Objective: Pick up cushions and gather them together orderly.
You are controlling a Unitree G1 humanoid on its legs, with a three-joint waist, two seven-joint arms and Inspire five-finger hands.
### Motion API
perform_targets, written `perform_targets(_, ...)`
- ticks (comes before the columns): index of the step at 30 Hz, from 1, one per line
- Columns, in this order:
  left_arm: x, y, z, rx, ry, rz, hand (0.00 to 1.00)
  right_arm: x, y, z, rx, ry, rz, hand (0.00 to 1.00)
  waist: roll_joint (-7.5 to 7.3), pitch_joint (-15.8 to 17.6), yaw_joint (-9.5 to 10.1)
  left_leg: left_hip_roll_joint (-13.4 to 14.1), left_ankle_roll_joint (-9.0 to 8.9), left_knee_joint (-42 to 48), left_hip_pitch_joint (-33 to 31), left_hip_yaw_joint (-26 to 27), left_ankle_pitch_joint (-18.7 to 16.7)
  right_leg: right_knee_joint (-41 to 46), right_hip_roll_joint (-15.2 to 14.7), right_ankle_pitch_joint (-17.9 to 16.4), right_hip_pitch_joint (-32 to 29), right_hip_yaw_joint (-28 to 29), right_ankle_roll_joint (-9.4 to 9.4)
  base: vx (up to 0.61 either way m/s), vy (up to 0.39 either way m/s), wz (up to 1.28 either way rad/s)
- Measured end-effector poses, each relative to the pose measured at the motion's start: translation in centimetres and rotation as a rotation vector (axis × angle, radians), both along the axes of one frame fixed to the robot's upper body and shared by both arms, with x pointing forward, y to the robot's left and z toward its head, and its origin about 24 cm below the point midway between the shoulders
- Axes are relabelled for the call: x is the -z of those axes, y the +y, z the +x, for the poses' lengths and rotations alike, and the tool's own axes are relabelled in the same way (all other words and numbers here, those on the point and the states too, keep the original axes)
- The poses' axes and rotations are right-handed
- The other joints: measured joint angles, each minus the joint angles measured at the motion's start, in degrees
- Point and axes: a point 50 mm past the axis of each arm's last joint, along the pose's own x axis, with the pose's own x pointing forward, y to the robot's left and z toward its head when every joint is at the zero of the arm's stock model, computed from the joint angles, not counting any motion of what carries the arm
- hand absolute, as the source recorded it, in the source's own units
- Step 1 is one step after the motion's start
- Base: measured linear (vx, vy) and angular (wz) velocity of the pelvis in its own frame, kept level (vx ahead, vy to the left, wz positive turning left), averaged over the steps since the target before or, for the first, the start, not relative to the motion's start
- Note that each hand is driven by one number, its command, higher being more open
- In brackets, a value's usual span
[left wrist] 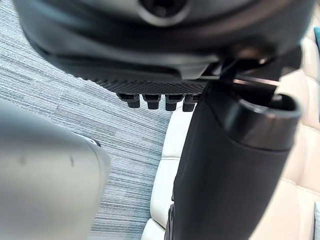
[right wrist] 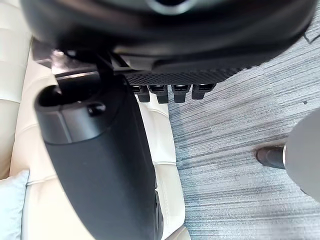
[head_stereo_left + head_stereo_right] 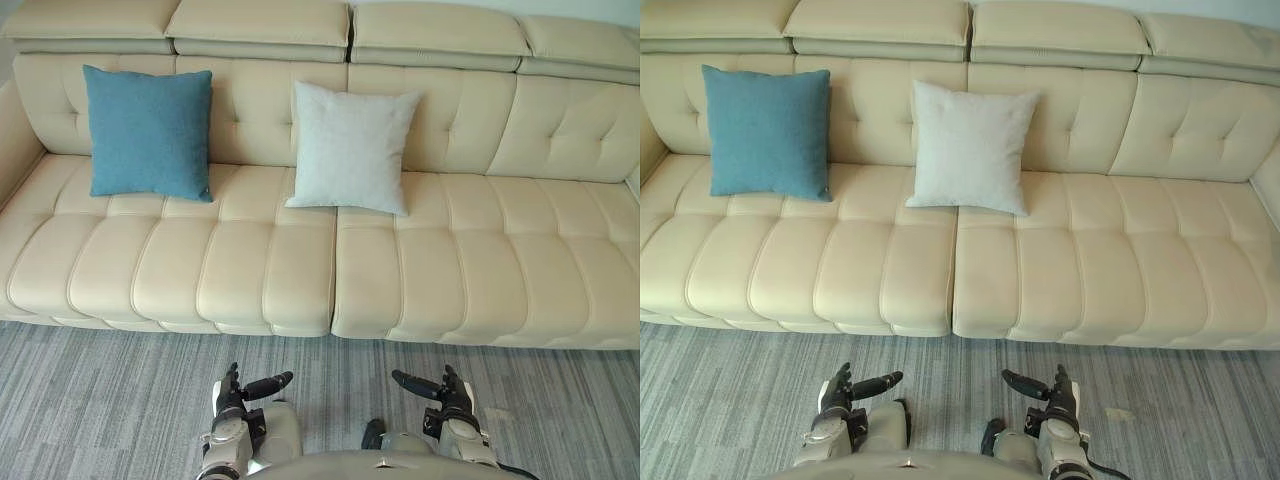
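From my console I saw a long cream sofa (image 3: pixel 480 270), smooth leather-like upholstery stitched into plump rectangular panels on the seat and tufted into squares on the backrest, with flat padded headrests along the top. In front of it lay a grey carpet (image 3: pixel 90 400) with a fine streaked weave. Two cushions stood on the seat, both square and soft-cornered, in a matte woven fabric. The blue cushion (image 3: pixel 148 132) sat towards 10 o'clock in the head view and the pale grey cushion (image 3: pixel 350 147) near 12 o'clock, with a gap of bare backrest between them. Each rested on its lower edge and leaned back against the backrest, its broad face turned to the robot. Being square, neither had a clear long axis; the pale one was twisted slightly, its lower right corner pointing to about 5 o'clock. Both hands hung low at 6 o'clock over the carpet, well apart from the cushions. The left hand (image 3: pixel 232 400) was released and held nothing, its fingers (image 1: pixel 150 101) relaxed and its thumb (image 1: pixel 225 175) pointing inward. The right hand (image 3: pixel 452 400) mirrored it, loose and empty, with the blue cushion at its 10 o'clock.
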Motion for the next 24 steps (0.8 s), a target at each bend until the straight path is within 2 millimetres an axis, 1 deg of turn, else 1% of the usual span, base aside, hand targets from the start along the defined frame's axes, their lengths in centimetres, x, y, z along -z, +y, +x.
perform_targets(1, 0.0, 0.2, -0.1, -0.005, 0.004, 0.004, 1.00, -0.1, 0.1, 0.2, -0.001, -0.005, 0.002, 1.00, -0.42, 0.4, -0.17, -0.8, 0.96, -0.9, 0.4, 0.4, -0.9, -0.9, -0.4, 1.1, 0.1, 1.0, 1.12, -0.11, 0.224, -0.24)
perform_targets(2, 0.0, 0.8, -0.3, -0.010, 0.010, 0.019, 1.00, 0.1, 0.9, 0.2, -0.005, -0.004, 0.029, 1.00, -1.13, 0.2, -0.21, -1.5, 1.63, -1.9, 1.1, 2.0, -0.9, -2.5, -1.2, 2.1, 0.6, 1.7, 2.02, -0.15, 0.347, -0.33)
perform_targets(3, 0.1, 1.2, -0.7, -0.014, 0.021, 0.031, 1.00, 0.2, 1.6, -0.1, -0.006, 0.002, 0.053, 1.00, -2.05, -0.4, -0.49, -2.4, 1.92, -3.4, 2.1, 2.9, -0.7, -3.9, -1.9, 3.2, 1.2, 2.4, 2.46, -0.09, 0.229, -0.26)
perform_targets(4, 0.1, 1.2, -0.8, -0.012, 0.024, 0.034, 1.00, 0.3, 1.8, -0.3, -0.005, 0.006, 0.060, 1.00, -2.28, -0.6, -0.64, -2.8, 2.16, -3.9, 2.4, 3.1, -0.6, -4.6, -2.1, 3.6, 1.5, 2.4, 2.76, -0.08, 0.220, -0.13)
perform_targets(5, 0.2, 1.2, -1.0, 0.002, 0.034, 0.041, 1.00, 0.6, 1.9, -1.0, -0.003, 0.027, 0.070, 1.00, -2.56, -1.7, -0.82, -4.1, 2.60, -5.1, 3.0, 3.9, -0.5, -6.7, -3.1, 5.2, 2.2, 2.9, 3.14, -0.05, 0.124, -0.05)
perform_targets(7, 0.4, 1.0, -1.2, 0.011, 0.051, 0.039, 1.00, 0.7, 1.5, -1.5, 0.024, 0.041, 0.071, 1.00, -2.39, -2.3, -1.00, -5.0, 2.74, -6.5, 4.1, 4.6, -0.6, -9.0, -3.6, 6.4, 3.0, 3.7, 3.37, -0.05, 0.125, -0.12)
perform_targets(9, 0.6, 1.0, -1.5, 0.018, 0.071, 0.039, 1.00, 0.8, 1.1, -2.0, 0.056, 0.049, 0.070, 1.00, -2.57, -2.9, -1.35, -5.5, 2.74, -8.0, 5.2, 5.4, -0.6, -10.4, -3.7, 6.9, 3.4, 4.9, 3.01, 0.01, 0.061, -0.22)
perform_targets(10, 0.7, 1.0, -1.7, 0.024, 0.081, 0.041, 1.00, 0.9, 1.0, -2.1, 0.067, 0.052, 0.070, 1.00, -2.32, -2.9, -1.40, -5.5, 2.73, -8.2, 5.6, 5.9, -0.6, -10.5, -3.6, 7.0, 3.3, 5.7, 2.96, 0.03, 0.031, -0.30)
perform_targets(12, 0.9, 0.9, -2.1, 0.025, 0.102, 0.037, 1.00, 1.0, 0.7, -2.5, 0.090, 0.062, 0.073, 1.00, -1.69, -3.1, -1.61, -5.1, 2.61, -8.2, 6.5, 7.7, -0.5, -11.0, -2.8, 7.5, 3.2, 7.7, 3.31, 0.06, 0.016, -0.49)
perform_targets(15, 1.0, 0.8, -2.1, 0.043, 0.109, 0.041, 1.00, 1.0, 0.7, -2.5, 0.091, 0.064, 0.074, 1.00, -1.53, -3.2, -1.74, -3.6, 3.02, -8.2, 7.8, 10.7, -1.0, -12.8, -1.1, 8.8, 3.1, 10.8, 3.26, 0.12, -0.005, -0.76)
perform_targets(16, 1.1, 0.8, -2.1, 0.049, 0.119, 0.038, 1.00, 1.0, 0.7, -2.4, 0.091, 0.061, 0.075, 1.00, -1.48, -3.2, -1.98, -2.7, 3.12, -7.8, 8.3, 12.3, -1.4, -14.0, 0.0, 9.7, 2.9, 13.1, 2.76, 0.13, -0.012, -0.85)
perform_targets(17, 1.1, 0.8, -2.1, 0.051, 0.122, 0.039, 1.00, 1.0, 0.8, -2.2, 0.089, 0.061, 0.076, 1.00, -1.51, -3.2, -1.99, -2.4, 2.96, -7.7, 8.6, 12.8, -1.5, -14.5, 0.6, 10.3, 2.5, 14.3, 2.63, 0.13, -0.010, -1.04)
perform_targets(18, 1.1, 0.8, -1.9, 0.053, 0.125, 0.038, 1.00, 1.0, 0.8, -2.0, 0.086, 0.062, 0.077, 1.00, -1.52, -3.2, -2.29, -1.9, 2.84, -7.8, 8.8, 13.7, -1.6, -14.6, 1.2, 10.9, 1.9, 15.1, 2.02, 0.14, -0.025, -1.01)
perform_targets(19, 1.1, 0.8, -1.7, 0.056, 0.122, 0.037, 1.00, 1.0, 0.7, -1.8, 0.080, 0.065, 0.075, 1.00, -1.20, -2.9, -2.59, -1.4, 2.80, -8.1, 9.1, 14.2, -1.7, -14.8, 2.0, 12.4, 0.9, 14.8, 1.05, 0.10, -0.036, -1.09)
perform_targets(20, 1.1, 0.7, -1.5, 0.057, 0.120, 0.034, 1.00, 1.0, 0.4, -1.5, 0.074, 0.068, 0.068, 1.00, -0.68, -2.6, -2.72, -0.7, 2.80, -8.8, 9.8, 15.5, -1.7, -15.0, 2.9, 14.2, 0.1, 12.9, -0.17, 0.09, -0.060, -0.96)
perform_targets(21, 1.1, 0.5, -1.3, 0.059, 0.118, 0.031, 1.00, 1.0, 0.3, -1.3, 0.070, 0.067, 0.064, 1.00, -0.32, -2.4, -2.73, -0.4, 2.81, -9.1, 10.1, 16.2, -1.7, -15.2, 3.2, 14.9, -0.2, 11.0, -0.80, 0.03, -0.077, -1.01)
perform_targets(22, 1.0, 0.3, -1.0, 0.064, 0.110, 0.027, 1.00, 0.8, -0.1, -0.9, 0.066, 0.062, 0.055, 1.00, 0.08, -2.1, -2.86, 0.1, 2.85, -9.9, 10.8, 18.7, -1.6, -16.3, 3.4, 16.0, -0.8, 4.3, -2.34, 0.01, -0.129, -0.87)
perform_targets(23, 1.0, 0.2, -0.8, 0.069, 0.106, 0.027, 1.00, 0.8, -0.2, -0.6, 0.064, 0.060, 0.051, 1.00, 0.11, -1.6, -3.26, 0.4, 2.84, -10.4, 11.6, 20.3, -1.6, -16.2, 3.0, 15.0, -0.8, -0.2, -4.07, 0.03, -0.140, -1.00)
perform_targets(24, 0.9, 0.0, -0.7, 0.090, 0.105, 0.030, 1.00, 0.7, -0.6, -0.5, 0.063, 0.057, 0.040, 1.00, 0.67, -1.1, -3.82, 0.4, 2.82, -11.1, 13.0, 22.3, -1.6, -15.1, 1.9, 12.7, -0.6, -6.9, -6.16, 0.04, -0.116, -0.73)
